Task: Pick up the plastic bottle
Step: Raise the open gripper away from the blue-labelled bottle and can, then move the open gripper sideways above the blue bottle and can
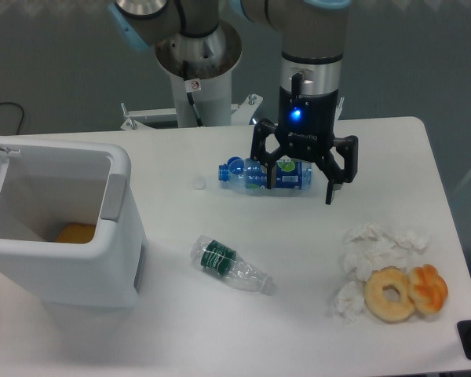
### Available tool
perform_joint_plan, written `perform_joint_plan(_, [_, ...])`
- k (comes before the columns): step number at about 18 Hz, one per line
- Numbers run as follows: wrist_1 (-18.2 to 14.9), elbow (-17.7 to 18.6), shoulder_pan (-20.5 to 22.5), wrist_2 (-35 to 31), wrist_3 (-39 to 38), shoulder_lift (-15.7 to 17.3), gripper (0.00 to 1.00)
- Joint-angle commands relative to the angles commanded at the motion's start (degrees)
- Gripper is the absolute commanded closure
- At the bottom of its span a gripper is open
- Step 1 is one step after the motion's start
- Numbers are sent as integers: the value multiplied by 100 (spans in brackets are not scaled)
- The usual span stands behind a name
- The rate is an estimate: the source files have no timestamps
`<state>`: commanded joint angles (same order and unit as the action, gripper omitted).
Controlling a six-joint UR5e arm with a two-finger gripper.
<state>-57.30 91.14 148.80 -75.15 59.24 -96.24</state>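
The gripper [301,182] hangs over the rear centre of the white table [298,259], its jaws spread wide and pinching nothing. Directly behind and below the jaws lies a blue-tinted bottle [261,174] on its side, blue cap pointing left. A small white cap [198,183] sits just left of it.

The plastic bottle [231,265] lies on its side nearer the front edge, well apart from the gripper, tilted with its neck toward the lower right. Bare table surface surrounds it on all sides. Its dark green label band carries white markings too small to read.

A white bin [59,228] with an open top occupies the left edge. Crumpled white tissues [373,251], a ring doughnut [390,293] and an orange pastry [429,287] crowd the front right corner. Lettering on the gripper body is illegible.
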Motion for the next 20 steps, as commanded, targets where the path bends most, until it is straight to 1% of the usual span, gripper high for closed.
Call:
perform_joint_plan(7, [0,123,-53,-27,-26,18,0])
perform_joint_plan(9, [26,202,-166,96,-79,-17,0])
perform_joint_plan(12, [88,570,-176,281,-176,0,0])
perform_joint_plan(14, [88,703,-193,264,-150,35,0])
perform_joint_plan(17, [79,791,-255,211,-80,26,0])
perform_joint_plan(19, [79,948,-264,124,288,61,0])
perform_joint_plan(20, [79,1106,-290,-16,542,96,0])
